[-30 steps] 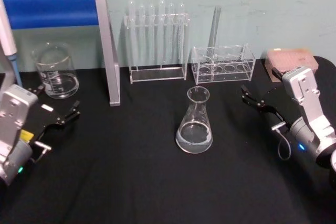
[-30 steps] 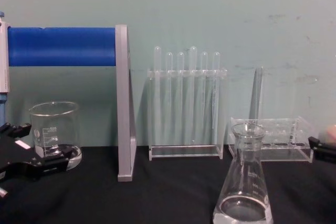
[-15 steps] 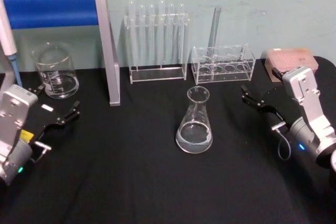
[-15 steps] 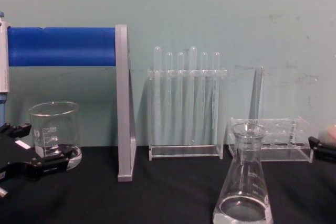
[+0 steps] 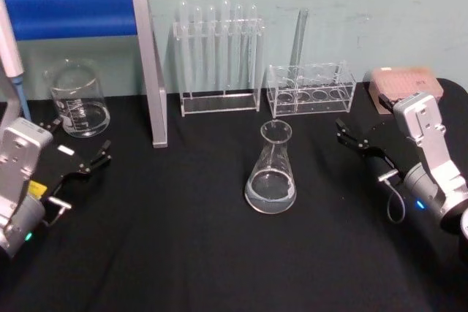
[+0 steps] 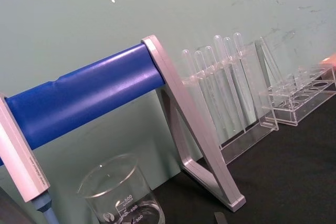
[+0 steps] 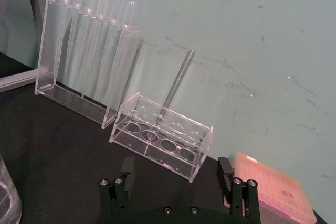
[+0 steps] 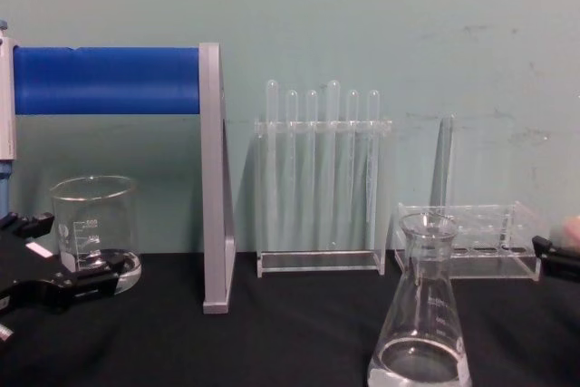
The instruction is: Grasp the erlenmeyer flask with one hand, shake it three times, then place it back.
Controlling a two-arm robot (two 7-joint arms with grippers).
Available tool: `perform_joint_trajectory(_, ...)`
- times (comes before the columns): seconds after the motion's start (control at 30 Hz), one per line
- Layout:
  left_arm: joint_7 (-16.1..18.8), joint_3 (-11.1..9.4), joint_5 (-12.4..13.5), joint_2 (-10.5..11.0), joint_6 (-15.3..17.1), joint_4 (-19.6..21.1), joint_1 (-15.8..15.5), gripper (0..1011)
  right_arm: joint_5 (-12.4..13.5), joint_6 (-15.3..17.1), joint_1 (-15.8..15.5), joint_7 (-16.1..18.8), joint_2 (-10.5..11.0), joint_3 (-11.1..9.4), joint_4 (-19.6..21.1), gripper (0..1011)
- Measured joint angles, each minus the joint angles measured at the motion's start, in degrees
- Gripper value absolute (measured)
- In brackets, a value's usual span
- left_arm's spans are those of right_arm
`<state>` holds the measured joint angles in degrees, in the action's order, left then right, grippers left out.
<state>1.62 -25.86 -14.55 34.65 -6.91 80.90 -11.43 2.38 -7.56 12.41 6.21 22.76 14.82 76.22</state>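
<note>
A: Where is the clear glass conical erlenmeyer flask point(image 5: 271, 173)?

B: Upright on the black table point(image 5: 183, 253), near the middle, with a shallow layer of clear liquid in its wide base. Nothing touches it. It stands in front of the low clear plastic rack point(image 5: 311, 90) that holds one tall glass tube.

A: And the right arm?

B: It reaches in from the right edge, its grey and white wrist angled toward the table's middle. The black two-fingered right gripper point(image 5: 351, 137) sits well apart from the flask, to its right, pointing roughly toward the back racks. In the right wrist view its fingers point(image 7: 226, 174) stand apart with bare space between them, gripping nothing.

A: The left arm?

B: Low at the left edge, wrist tilted inward. The black left gripper point(image 5: 77, 153) hovers just in front of the straight-sided glass beaker point(image 5: 76, 98), fingers spread wide and empty. The chest view shows one black finger point(image 8: 63, 287) stretched level in front of the beaker's base.

A: What else stands behind?

B: A tall clear rack of test tubes point(image 5: 218, 56), a grey frame with a blue horizontal bar point(image 5: 73, 12), and a pink box point(image 5: 406, 82) at the far right.
</note>
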Motion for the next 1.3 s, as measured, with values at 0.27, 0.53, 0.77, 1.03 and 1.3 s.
perform_joint_trajectory(0.27, 0.0, 0.0, 0.0, 0.0, 0.0, 0.0, 0.0, 1001, 0.0, 0.0, 0.0, 0.0, 0.0, 0.0, 0.0, 1003)
perform_joint_trajectory(0.53, 0.0, 0.0, 0.0, 0.0, 0.0, 0.0, 0.0, 1001, 0.0, 0.0, 0.0, 0.0, 0.01, 0.0, 0.0, 1003)
perform_joint_trajectory(0.77, 0.0, 0.0, 0.0, 0.0, 0.0, 0.0, 0.0, 1001, 0.0, 0.0, 0.0, 0.0, 0.0, 0.0, 0.0, 1003)
perform_joint_trajectory(1.03, 0.0, 0.0, 0.0, 0.0, 0.0, 0.0, 0.0, 1001, 0.0, 0.0, 0.0, 0.0, 0.0, 0.0, 0.0, 1003)
perform_joint_trajectory(1.3, 0.0, 0.0, 0.0, 0.0, 0.0, 0.0, 0.0, 1001, 0.0, 0.0, 0.0, 0.0, 0.0, 0.0, 0.0, 1003)
